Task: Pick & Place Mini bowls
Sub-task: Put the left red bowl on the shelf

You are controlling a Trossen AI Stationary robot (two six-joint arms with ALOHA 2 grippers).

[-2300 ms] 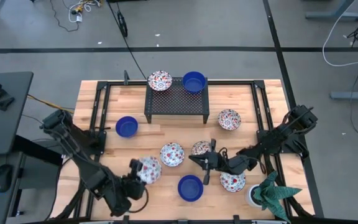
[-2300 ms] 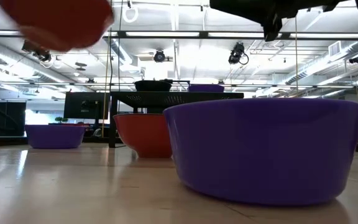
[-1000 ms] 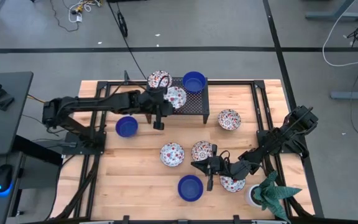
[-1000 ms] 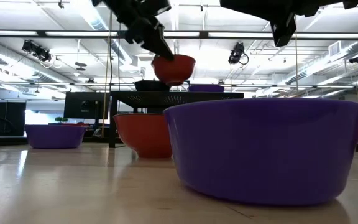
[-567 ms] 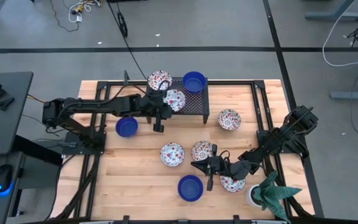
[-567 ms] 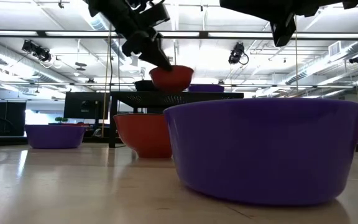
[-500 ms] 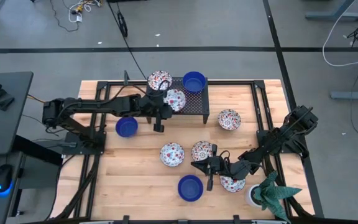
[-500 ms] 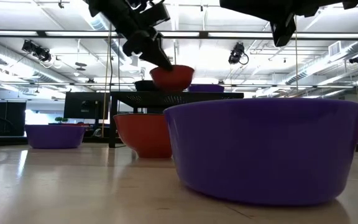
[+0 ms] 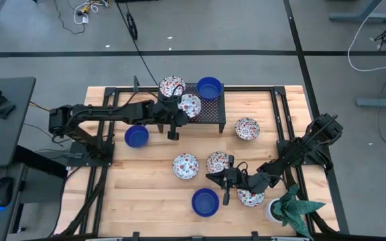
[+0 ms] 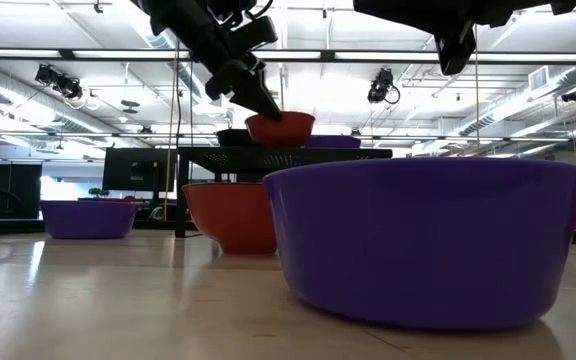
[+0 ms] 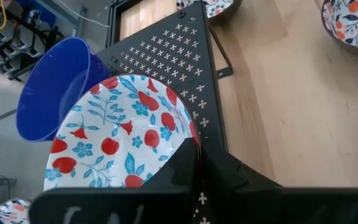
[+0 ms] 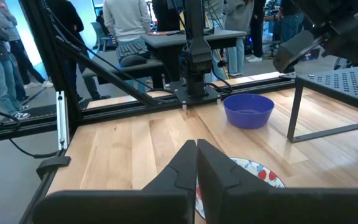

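Observation:
A floral mini bowl (image 9: pixel 190 105) is on the black perforated rack (image 9: pixel 203 116) at the table's far middle. My left gripper (image 9: pixel 181 111) is shut on its rim. Another floral bowl (image 9: pixel 172 86) and a blue bowl (image 9: pixel 209 88) stand on the rack's far side. On the table are a blue bowl (image 9: pixel 137 136) at the left, floral bowls (image 9: pixel 185 165) in the middle and a blue bowl (image 9: pixel 205 201) near the front. My right gripper (image 9: pixel 211 178) hangs shut and level above the table, beside a floral bowl (image 9: pixel 218 161), touching nothing. My left gripper holds the floral bowl by its rim (image 11: pixel 187 132), on the side toward the table's left and near edges. One finger is inside the bowl and one outside. The fingers (image 10: pixel 260 100) slant down from the left. The bowl stands upright, its bottom down at the rack's top (image 10: pixel 268 152).
A white pot with a green plant (image 9: pixel 288 207) stands at the near right corner. More floral bowls lie at the right (image 9: pixel 247 128) and near right (image 9: pixel 250 196). Black frame rails (image 9: pixel 110 120) run along the table's sides. People stand in the room beyond the table.
My left gripper has gone across with the floral bowl, from the table's near left to the rack's top, the bowl staying upright. My right gripper has kept still.

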